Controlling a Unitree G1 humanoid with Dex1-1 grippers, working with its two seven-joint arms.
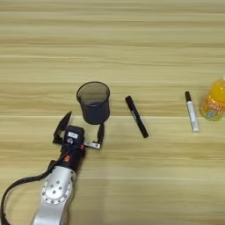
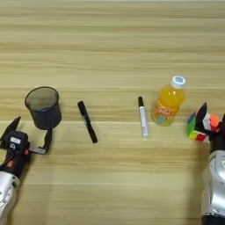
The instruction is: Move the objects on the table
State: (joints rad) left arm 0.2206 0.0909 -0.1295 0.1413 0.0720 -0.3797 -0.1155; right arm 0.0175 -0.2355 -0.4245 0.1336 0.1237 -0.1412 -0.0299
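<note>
The orange bottle [image 2: 168,105] has a white cap and a label whose large writing reads 'Qoo'. It stands on a light wooden bench [image 1: 132,39] with long, pale grain stripes. The left hand [image 1: 81,127] sits spread wide and empty just below the mesh cup [image 1: 93,103]. The black marker [image 1: 136,116] lies right of the cup, with a white pen [image 2: 143,117] beyond. The right hand [image 2: 210,121] sits open by the puzzle cube [image 2: 196,126] at the bench's right edge.

White pen [image 2: 143,117] just beside orange bottle [image 2: 168,103]
</note>
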